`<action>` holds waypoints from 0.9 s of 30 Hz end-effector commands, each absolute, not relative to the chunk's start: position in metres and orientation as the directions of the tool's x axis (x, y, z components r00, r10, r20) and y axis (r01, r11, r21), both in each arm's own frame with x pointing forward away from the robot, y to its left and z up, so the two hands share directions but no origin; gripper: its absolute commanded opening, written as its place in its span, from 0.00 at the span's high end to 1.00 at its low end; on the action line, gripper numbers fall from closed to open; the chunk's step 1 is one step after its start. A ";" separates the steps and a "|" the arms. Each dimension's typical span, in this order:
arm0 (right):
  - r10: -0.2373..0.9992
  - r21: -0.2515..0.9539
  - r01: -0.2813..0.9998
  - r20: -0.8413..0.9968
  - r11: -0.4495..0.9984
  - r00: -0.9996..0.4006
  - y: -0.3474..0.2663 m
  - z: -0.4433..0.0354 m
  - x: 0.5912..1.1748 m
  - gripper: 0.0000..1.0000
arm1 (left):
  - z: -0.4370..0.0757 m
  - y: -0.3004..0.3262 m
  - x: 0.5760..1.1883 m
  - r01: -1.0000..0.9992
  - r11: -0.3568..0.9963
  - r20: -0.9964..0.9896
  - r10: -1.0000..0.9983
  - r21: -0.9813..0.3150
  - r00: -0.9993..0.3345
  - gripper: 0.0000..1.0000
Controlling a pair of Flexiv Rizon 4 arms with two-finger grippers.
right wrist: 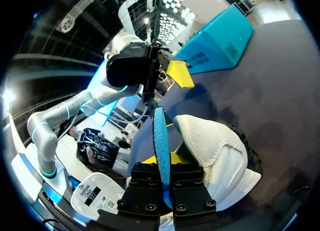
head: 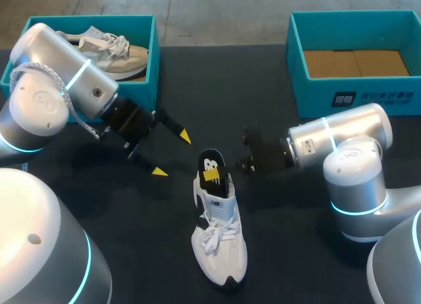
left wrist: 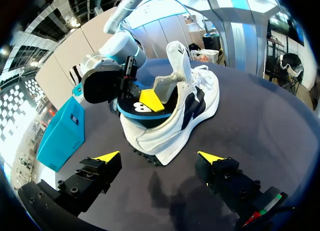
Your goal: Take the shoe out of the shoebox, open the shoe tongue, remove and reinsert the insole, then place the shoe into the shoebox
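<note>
A white shoe point(head: 220, 241) stands on the dark table, toe toward me. Out of its heel opening a black insole point(head: 212, 164) with a blue underside sticks up at a slant. My right gripper point(head: 211, 176) comes in from the right and is shut on the insole's raised end. In the right wrist view the insole's blue edge point(right wrist: 160, 136) runs out from between the shut fingers of the right gripper point(right wrist: 162, 163). My left gripper point(head: 172, 154) hangs open to the left of the shoe, empty. From the left wrist, the shoe point(left wrist: 195, 103) and the insole point(left wrist: 135, 110) lie just ahead of the left gripper point(left wrist: 159, 157).
A teal shoebox point(head: 155, 60) at the back left holds another pale shoe point(head: 115, 50). A second teal shoebox point(head: 355, 97) at the back right shows only its cardboard floor. Both arms flank the shoe closely.
</note>
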State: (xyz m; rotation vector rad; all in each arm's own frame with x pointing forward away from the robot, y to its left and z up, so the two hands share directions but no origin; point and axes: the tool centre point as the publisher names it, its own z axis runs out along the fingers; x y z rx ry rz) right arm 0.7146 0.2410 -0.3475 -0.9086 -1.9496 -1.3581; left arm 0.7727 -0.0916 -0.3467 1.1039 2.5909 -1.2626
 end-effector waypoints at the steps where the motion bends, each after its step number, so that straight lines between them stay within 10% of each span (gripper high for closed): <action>1: 0.222 0.525 0.811 0.785 0.257 -0.578 0.244 -0.350 0.713 1.00 | -0.347 -0.092 0.773 0.623 0.412 -0.337 0.579 -0.665 -0.742 0.00; 27: 0.244 0.508 0.824 0.790 0.253 -0.562 0.242 -0.358 0.686 0.99 | -0.347 -0.092 0.773 0.623 0.412 -0.337 0.579 -0.665 -0.742 0.00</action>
